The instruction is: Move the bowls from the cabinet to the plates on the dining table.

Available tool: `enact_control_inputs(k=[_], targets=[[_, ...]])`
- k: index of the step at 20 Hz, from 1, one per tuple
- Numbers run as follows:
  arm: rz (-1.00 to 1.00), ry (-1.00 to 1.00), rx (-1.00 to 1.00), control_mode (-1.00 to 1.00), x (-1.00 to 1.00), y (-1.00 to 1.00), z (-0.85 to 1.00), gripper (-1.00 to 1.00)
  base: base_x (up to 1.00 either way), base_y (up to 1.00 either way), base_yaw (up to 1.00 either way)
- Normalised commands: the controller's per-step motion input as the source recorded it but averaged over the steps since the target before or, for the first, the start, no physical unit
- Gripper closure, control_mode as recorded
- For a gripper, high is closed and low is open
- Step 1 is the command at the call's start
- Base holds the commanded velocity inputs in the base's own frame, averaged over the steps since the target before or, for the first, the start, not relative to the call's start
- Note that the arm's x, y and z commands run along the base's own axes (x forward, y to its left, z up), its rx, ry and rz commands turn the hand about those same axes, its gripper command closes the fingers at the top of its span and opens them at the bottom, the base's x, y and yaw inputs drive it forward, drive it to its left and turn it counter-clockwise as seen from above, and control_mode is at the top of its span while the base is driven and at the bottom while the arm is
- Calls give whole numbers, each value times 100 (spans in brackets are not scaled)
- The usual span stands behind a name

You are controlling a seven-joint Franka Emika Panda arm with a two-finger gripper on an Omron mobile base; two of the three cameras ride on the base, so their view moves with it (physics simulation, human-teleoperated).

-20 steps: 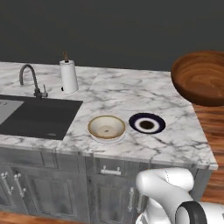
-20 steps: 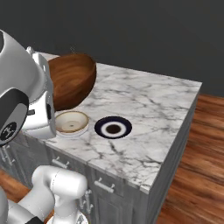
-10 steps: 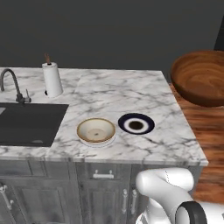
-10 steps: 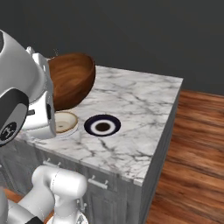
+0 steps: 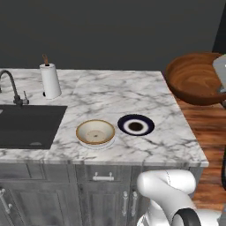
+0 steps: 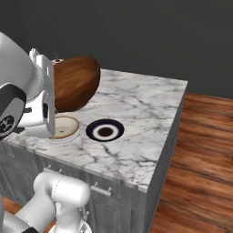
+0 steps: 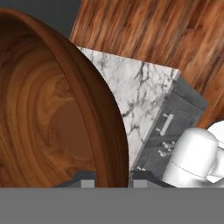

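Note:
My gripper (image 7: 113, 180) is shut on the rim of the glossy reddish-brown wooden bowl (image 5: 194, 78), which hangs tilted in the air past the right end of the dining table (image 5: 114, 95). In the right base view this bowl (image 6: 75, 84) hangs over the table's far left part. The beige bowl (image 5: 95, 132) sits on the white plate (image 5: 107, 143) near the front edge. Right beside it the dark blue plate (image 5: 136, 125) lies bare. The cabinet is out of view.
A black sink (image 5: 26, 126) with a faucet (image 5: 11, 86) takes up the table's left part, and a paper-towel roll (image 5: 50, 80) stands behind it. Wooden floor (image 6: 200, 150) lies beyond the table's right end. Grey drawer fronts (image 5: 103, 176) run below the top.
The whole picture has slid a little to the left, so the base has moved right along the table. The wooden bowl stays in my grip at the same spot in the views.

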Motion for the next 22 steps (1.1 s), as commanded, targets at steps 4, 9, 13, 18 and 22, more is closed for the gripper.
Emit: enact_control_inputs(k=[4, 9, 13, 18, 22], targets=[[-4, 0, 3, -100, 42, 11, -14, 100, 0, 0, 0], [1, 1, 8, -100, 46, 1, -22, 100, 0, 0, 0], [13, 3, 6, -100, 43, 0, -21, 100, 0, 0, 0], [13, 9, -3, -100, 35, 0, -20, 100, 0, 0, 0], [11, 12, -7, -100, 32, 0, -20, 100, 0, 0, 0]])
